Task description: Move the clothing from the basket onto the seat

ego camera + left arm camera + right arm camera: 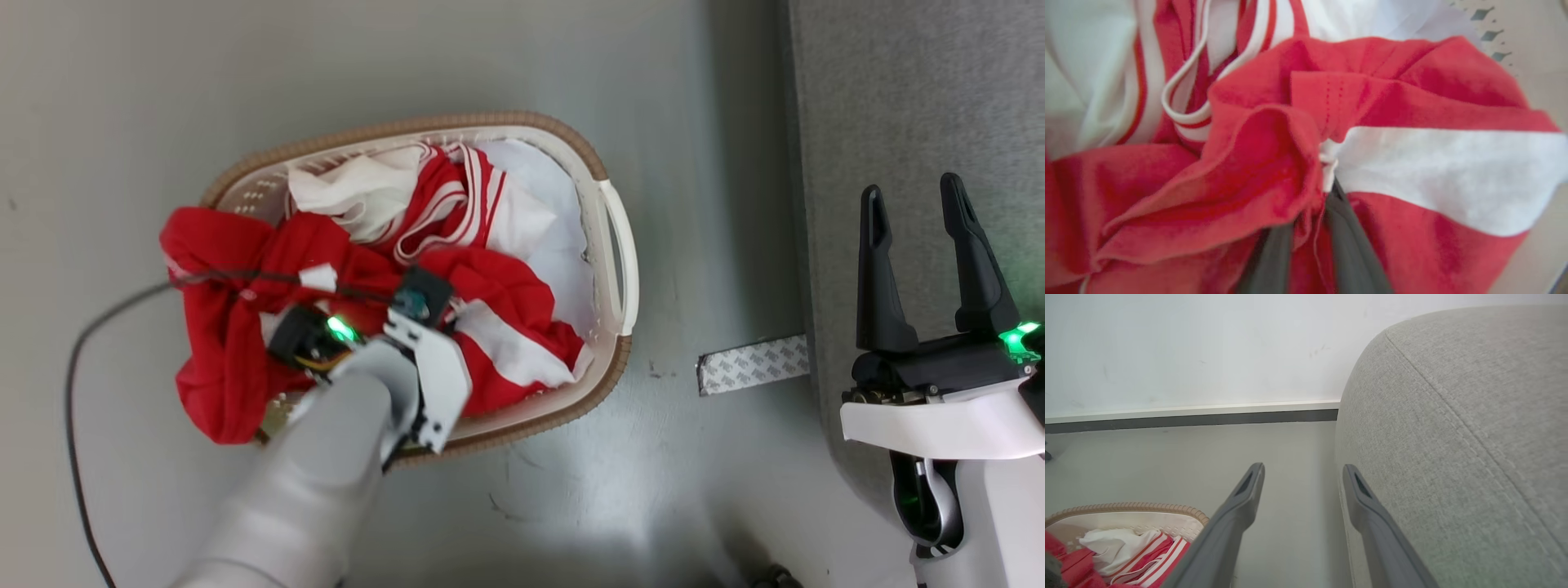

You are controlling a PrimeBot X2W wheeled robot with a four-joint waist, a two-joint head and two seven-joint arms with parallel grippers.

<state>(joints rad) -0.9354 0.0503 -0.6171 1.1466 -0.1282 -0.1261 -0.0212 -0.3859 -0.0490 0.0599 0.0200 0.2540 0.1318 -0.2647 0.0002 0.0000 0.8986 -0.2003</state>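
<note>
Left gripper [1315, 206] tight around clothing [1265, 171]

bright even light, clothing [1412, 171] around the left jaws blurred out of focus, soft floor [735, 204] shadow beside the right jaws.

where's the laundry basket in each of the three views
head view: the basket sits left of centre, heaped with the clothing.
left wrist view: its perforated wall is at the top right corner, behind the cloth.
right wrist view: its brown rim curves across the lower left corner.
shared landmark: the white-striped red trim of the clothing.
</note>
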